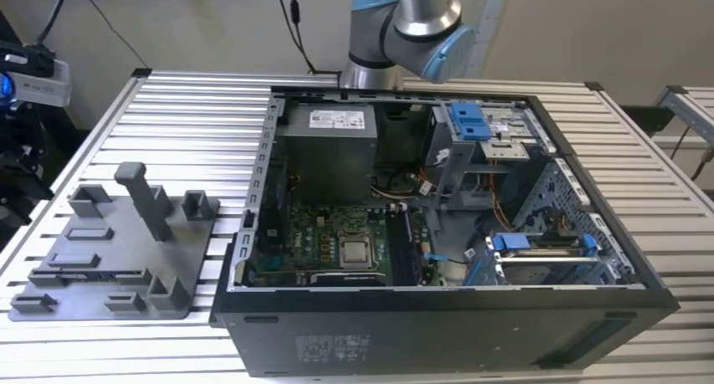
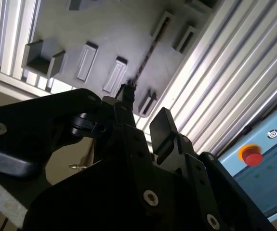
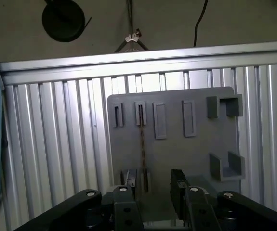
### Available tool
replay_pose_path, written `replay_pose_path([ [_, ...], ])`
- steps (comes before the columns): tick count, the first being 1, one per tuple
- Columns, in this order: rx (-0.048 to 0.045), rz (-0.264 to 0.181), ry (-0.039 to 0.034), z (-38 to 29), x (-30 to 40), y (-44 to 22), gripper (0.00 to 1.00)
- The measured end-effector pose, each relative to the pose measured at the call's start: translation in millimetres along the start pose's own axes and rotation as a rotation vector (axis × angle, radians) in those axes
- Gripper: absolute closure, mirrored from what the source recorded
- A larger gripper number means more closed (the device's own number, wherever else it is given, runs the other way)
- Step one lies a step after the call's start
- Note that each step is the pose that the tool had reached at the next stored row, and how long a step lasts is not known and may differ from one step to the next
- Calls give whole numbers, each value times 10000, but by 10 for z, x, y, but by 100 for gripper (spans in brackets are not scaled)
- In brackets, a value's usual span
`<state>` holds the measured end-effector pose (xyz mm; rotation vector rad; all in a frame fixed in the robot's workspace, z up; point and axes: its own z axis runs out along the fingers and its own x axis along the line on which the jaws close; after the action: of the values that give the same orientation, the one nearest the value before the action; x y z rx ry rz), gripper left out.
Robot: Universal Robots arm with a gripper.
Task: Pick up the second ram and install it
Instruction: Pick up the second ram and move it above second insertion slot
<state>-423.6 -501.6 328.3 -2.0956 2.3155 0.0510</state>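
Second ram observed edge-on in grey tray, below gripper; long axis square to closing line. Jaws held apart, empty.

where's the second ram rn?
In both wrist views the second ram stands on edge in a slot of the grey fixture tray, with the open gripper close by one of its ends.
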Motion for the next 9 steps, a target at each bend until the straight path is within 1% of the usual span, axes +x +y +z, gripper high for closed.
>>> replay_pose_path([
  [9,2,-1,-2,87,-8,0,58],
])
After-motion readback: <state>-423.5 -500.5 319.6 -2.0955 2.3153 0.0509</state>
